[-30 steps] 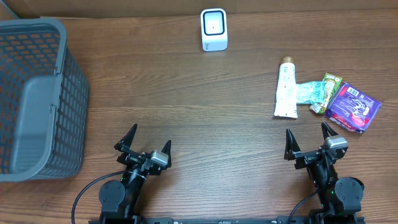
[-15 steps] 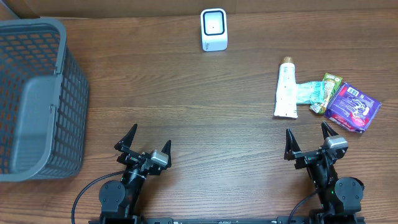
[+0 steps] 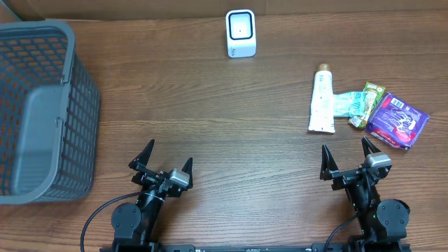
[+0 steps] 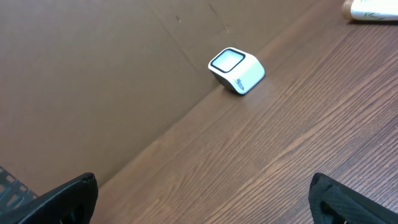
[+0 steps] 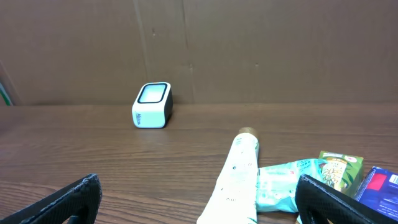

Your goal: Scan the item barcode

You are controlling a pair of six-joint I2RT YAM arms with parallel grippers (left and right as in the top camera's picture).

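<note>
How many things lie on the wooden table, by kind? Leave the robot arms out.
Grey plastic mesh basket: 1
White box-shaped barcode scanner: 1
White squeeze tube: 1
Flat packets: 3 (pale green packet, green-yellow packet, purple packet)
Total: 6

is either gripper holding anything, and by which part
Nothing is held: the left gripper and the right gripper are both open and empty.

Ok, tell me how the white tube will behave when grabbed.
The white tube lies flat with a wide crimped end, so it probably won't roll. It looks soft-bodied, so it may squash in a grip. The teal packet touching it may shift too.
</note>
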